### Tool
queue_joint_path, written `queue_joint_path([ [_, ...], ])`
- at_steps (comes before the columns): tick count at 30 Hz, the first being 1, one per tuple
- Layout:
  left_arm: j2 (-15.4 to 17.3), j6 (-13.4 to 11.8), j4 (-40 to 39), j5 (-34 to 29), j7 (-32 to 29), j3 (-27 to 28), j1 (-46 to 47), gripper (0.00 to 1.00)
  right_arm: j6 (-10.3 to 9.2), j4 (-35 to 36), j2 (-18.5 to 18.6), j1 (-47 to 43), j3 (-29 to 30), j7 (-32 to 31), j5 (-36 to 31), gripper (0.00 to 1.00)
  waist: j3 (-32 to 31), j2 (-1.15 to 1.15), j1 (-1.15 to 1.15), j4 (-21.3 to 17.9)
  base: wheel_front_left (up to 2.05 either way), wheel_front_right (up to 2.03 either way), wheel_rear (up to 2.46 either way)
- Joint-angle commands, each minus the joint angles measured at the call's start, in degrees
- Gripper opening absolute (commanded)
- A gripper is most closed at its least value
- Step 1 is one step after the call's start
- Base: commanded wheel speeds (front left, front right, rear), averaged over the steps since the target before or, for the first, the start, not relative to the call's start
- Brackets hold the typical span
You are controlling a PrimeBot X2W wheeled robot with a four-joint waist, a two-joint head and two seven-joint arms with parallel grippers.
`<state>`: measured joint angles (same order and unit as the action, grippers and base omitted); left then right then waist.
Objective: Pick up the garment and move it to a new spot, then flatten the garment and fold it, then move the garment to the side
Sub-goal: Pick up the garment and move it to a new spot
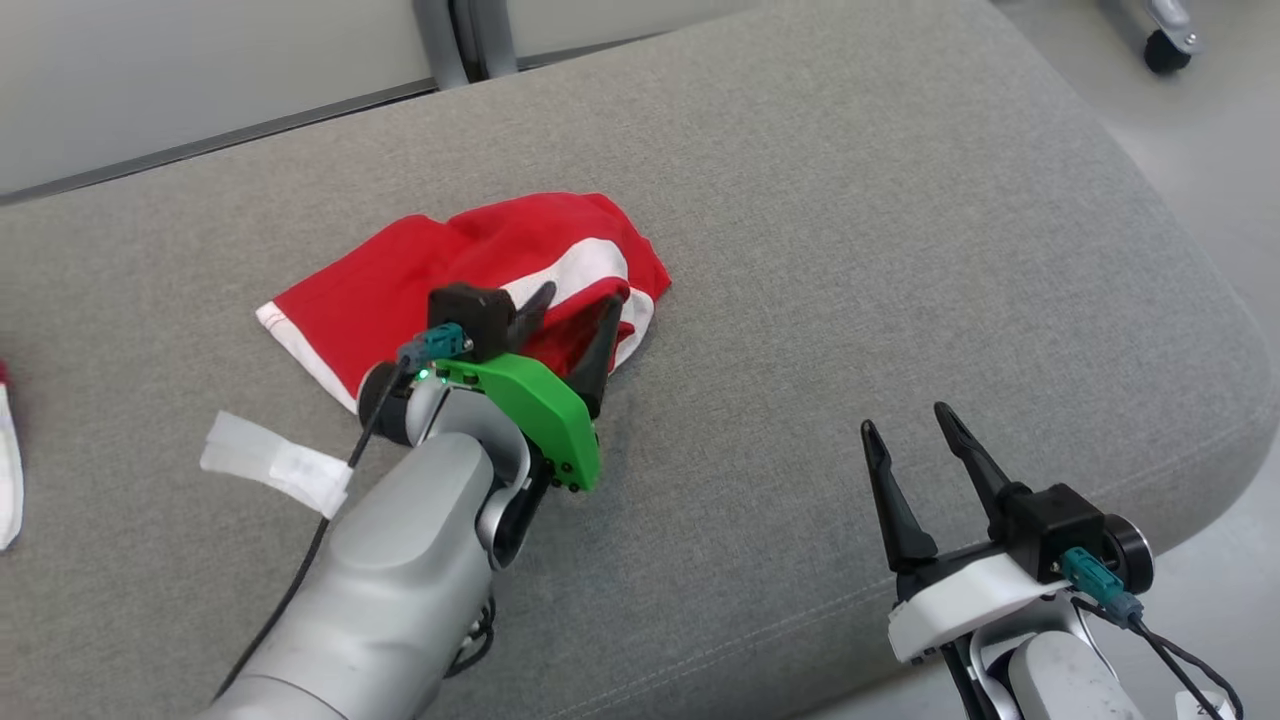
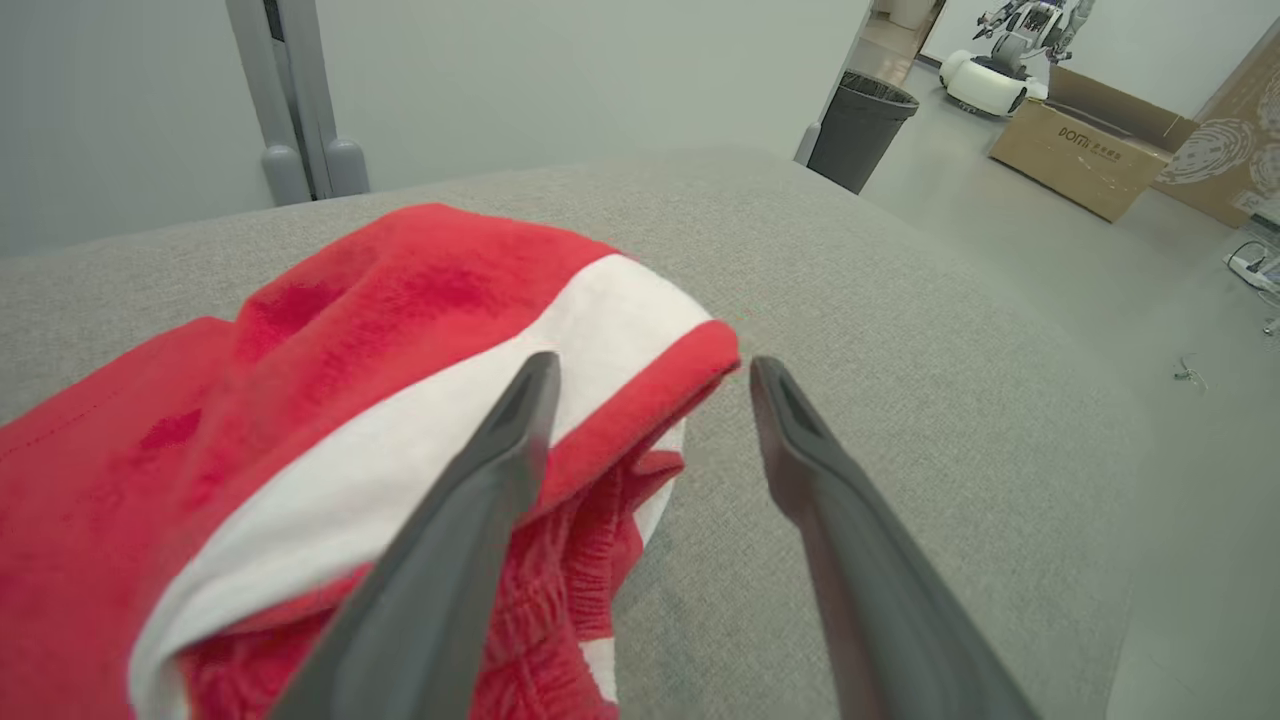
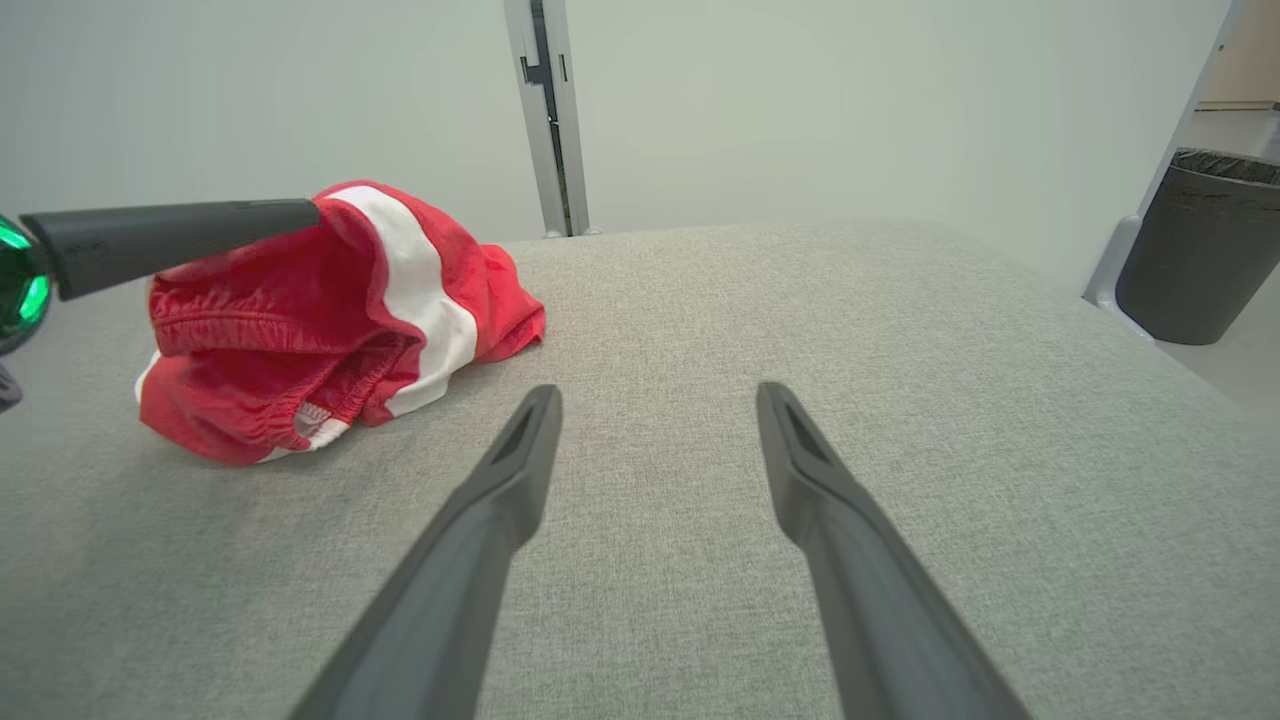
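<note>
- Two grippers are above a grey cushioned surface [image 1: 850, 250], each with its jaws spread wide and nothing between them.
- One red garment [image 1: 470, 270] with a white stripe lies bunched in a loose heap on the surface, left of centre in the head view. Its gathered elastic waistband faces the right wrist camera.
- The left gripper [image 1: 580, 297] is at the near right edge of the garment. In the left wrist view one finger [image 2: 470, 520] crosses over the white stripe, while the other [image 2: 815, 500] stands over bare grey fabric just beside the edge of the cloth.
- Whether that first finger touches the cloth cannot be told; no fold is pinched.
- The right gripper [image 1: 905, 418] hovers well apart from the garment, near the front right corner of the surface, with its fingers pointing across bare fabric.
- A strip of white tape [image 1: 275, 462] is stuck to the cable beside the left forearm.
- Another red-and-white cloth [image 1: 8, 470] shows at the left edge of the head view.
- A dark bin [image 2: 860, 130] stands on the floor beyond the far corner of the surface, with a cardboard box [image 2: 1080, 150] farther off.
</note>
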<state>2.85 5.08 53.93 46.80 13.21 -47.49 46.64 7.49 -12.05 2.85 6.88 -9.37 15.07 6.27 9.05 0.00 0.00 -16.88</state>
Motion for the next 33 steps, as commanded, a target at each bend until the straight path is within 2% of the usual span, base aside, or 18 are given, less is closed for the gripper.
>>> queue_joint_path([
  [1, 0.1, -0.7, -1.5, 2.2, 0.3, -0.7, -2.2, 1.0, 0.0, -0.1, 0.1, -1.2, 0.5, 0.3, -0.5, 1.0, -3.2, 0.0, 0.0, 3.3, 0.0, 0.0, 0.0],
  [5, 0.1, -2.5, -3.8, 6.6, 0.7, -1.4, -6.0, 1.0, 0.0, -0.1, 0.1, -2.5, 1.9, 0.3, -1.2, 1.0, -5.2, 0.0, 0.0, 5.5, 0.0, 0.0, 0.0],
  [9, 0.1, -3.8, -4.5, 11.3, 1.1, 0.2, -9.5, 1.0, 0.0, 0.3, 0.1, -3.5, 2.6, 0.3, -1.4, 1.0, -6.2, 0.0, 0.0, 6.8, 0.0, 0.0, 0.0],
  [14, 0.1, -3.9, -4.2, 16.3, 1.4, 2.7, -12.0, 1.0, 0.0, 0.5, 0.1, -3.5, 2.5, 0.3, -1.7, 1.0, -6.0, 0.0, 0.0, 7.0, 0.0, 0.0, 0.0],
  [19, 0.1, -3.4, -2.4, 20.9, 1.5, 5.0, -11.5, 1.0, 0.0, 0.9, 0.1, -2.3, 2.1, 0.3, -2.6, 1.0, -4.5, 0.0, 0.0, 5.2, 0.0, 0.0, 0.0],
  [27, 0.5, -3.9, 4.6, 20.8, 1.9, 6.8, -7.2, 1.0, 0.0, 1.3, 0.1, -1.2, 2.7, 0.3, -3.8, 1.0, -1.3, 0.0, 0.0, 1.3, 0.0, 0.0, 0.0],
  [33, 0.7, -2.9, 9.1, 19.2, 2.0, 7.3, -5.2, 1.0, 0.0, 1.8, 0.1, -1.1, 3.3, 0.3, -3.8, 1.0, 0.0, 0.0, 0.0, 0.3, 0.0, 0.0, 0.0],
])
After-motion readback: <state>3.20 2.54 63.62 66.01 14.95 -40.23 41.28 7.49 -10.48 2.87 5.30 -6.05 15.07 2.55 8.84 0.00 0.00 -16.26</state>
